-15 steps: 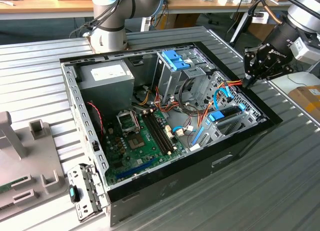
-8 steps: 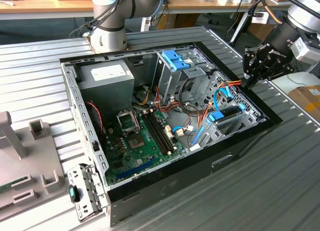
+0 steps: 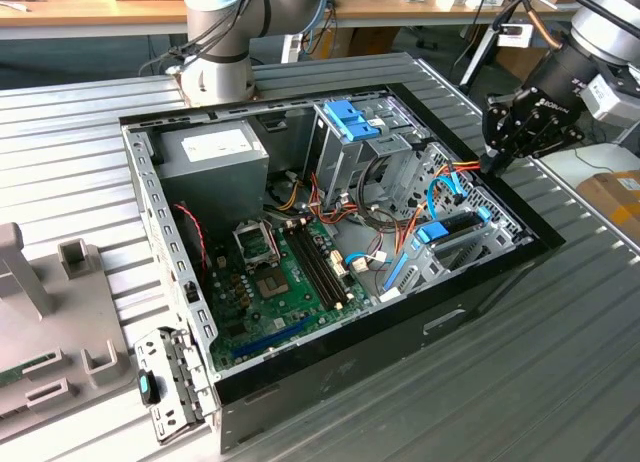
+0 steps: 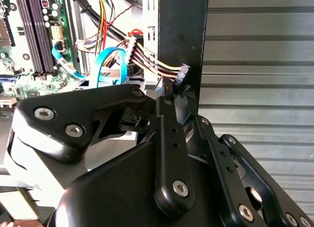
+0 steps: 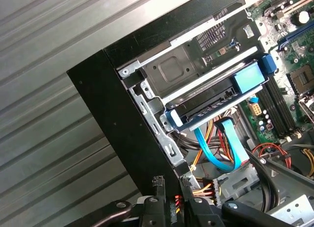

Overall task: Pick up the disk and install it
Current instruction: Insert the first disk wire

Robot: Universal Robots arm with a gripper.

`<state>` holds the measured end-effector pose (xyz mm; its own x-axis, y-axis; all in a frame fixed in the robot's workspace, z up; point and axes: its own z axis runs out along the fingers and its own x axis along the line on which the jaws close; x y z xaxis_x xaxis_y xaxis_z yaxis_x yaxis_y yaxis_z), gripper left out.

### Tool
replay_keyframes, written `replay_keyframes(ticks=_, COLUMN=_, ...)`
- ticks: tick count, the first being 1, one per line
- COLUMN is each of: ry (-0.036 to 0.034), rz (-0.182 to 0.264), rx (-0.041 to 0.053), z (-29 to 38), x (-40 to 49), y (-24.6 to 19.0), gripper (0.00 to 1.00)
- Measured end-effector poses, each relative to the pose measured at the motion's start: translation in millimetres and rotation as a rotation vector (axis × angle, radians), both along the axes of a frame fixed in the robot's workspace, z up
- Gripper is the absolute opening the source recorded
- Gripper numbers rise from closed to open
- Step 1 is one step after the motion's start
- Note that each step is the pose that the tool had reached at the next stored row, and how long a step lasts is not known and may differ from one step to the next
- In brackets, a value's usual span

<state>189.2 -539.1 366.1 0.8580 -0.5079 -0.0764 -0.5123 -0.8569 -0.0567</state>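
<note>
One black gripper (image 3: 490,162) hovered over the open computer case's (image 3: 330,382) edge at the exterior view's right. Its fingers were drawn together beside a black cable connector (image 4: 182,74). The disk (image 3: 458,226), blue-railed, sat slotted in a metal bay (image 5: 176,72) near the gripper, along that same edge. A white power-supply label (image 3: 213,144) was too small to read.

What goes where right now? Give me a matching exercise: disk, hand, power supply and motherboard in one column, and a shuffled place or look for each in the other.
1. disk
2. hand
3. power supply
4. motherboard

A. green board on the floor of the case
B. grey box in the case's far corner, at the exterior view's left
C. at the case's rim, at the exterior view's right
D. framed by blue rails, inside the case

Pairs: 1-D, 2-C, 3-B, 4-A
</note>
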Motion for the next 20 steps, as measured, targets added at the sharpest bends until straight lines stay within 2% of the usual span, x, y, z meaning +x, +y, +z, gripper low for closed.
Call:
replay_keyframes(ticks=6, ry=0.0000, rz=0.000, rx=-0.0026, z=-0.6, x=0.0, y=0.0, gripper=0.25)
replay_keyframes(ticks=7, ry=0.0000, rz=0.000, rx=-0.0025, z=-0.6, x=0.0, y=0.0, gripper=0.24)
replay_keyframes(ticks=8, ry=0.0000, rz=0.000, rx=-0.0028, z=-0.5, x=0.0, y=0.0, gripper=0.17)
replay_keyframes(ticks=13, ry=0.0000, rz=0.000, rx=-0.0025, z=-0.7, x=0.0, y=0.0, gripper=0.16)
replay_keyframes(ticks=15, ry=0.0000, rz=0.000, rx=-0.0021, z=0.9, x=0.0, y=0.0, gripper=0.16)
replay_keyframes(ticks=17, ry=-0.0009, rz=0.000, rx=-0.0024, z=6.7, x=0.1, y=0.0, gripper=0.16)
replay_keyframes(ticks=20, ry=-0.0010, rz=0.000, rx=-0.0024, z=7.4, x=0.0, y=0.0, gripper=0.16)
